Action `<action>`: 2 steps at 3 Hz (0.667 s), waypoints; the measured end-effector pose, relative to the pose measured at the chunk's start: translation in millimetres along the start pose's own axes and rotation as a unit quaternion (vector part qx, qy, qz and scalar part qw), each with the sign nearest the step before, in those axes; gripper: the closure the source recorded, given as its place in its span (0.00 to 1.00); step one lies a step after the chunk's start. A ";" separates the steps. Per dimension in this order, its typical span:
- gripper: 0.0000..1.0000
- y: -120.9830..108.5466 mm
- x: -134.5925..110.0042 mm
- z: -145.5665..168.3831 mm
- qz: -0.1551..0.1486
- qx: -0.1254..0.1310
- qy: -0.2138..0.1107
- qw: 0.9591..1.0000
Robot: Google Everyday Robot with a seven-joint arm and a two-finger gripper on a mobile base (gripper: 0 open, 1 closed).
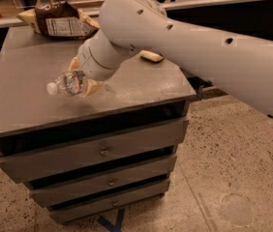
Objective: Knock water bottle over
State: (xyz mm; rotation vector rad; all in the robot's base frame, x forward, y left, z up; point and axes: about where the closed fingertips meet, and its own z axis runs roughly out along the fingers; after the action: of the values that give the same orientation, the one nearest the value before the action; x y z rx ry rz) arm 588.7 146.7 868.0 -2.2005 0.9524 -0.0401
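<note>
Over the left part of the grey cabinet top (25,105), the gripper (81,78) is hanging at the end of a big white arm (199,47), which is reaching in from the right side of the view. Its two tan fingers (92,87) are gripping the water bottle (68,83), one finger above it and one below it, so the jaws are standing narrow with the bottle clamped between them.

The water bottle is lying nearly horizontal in this grip. Its white cap (53,88) is pointing to the left and slightly down, and its bottom end is hiding behind the wrist. The label band is showing as a small coloured patch on the clear body. I cannot tell if the bottle is touching the cabinet top or hanging just above it; a soft dark shadow is lying on the surface under it.

At the back left edge of the cabinet top, well apart from the bottle, a brown snack bag (59,21) is resting. A flat yellow thing (152,57) is lying near the back right, partly hiding behind the arm. Below the top, three grey drawers are stacking one under another, and the upper drawer (54,161) is showing a small knob (104,152) in the middle. The cabinet is standing on a speckled beige floor (233,144).
</note>
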 end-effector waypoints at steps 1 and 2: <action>1.00 2.4 0.4 3.7 0.004 -0.001 0.011 1.000; 0.82 1.8 1.4 5.7 0.015 -0.003 0.016 1.000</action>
State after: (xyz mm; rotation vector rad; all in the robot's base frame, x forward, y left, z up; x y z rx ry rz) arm 590.3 148.5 862.3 -2.1975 1.0036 -0.0581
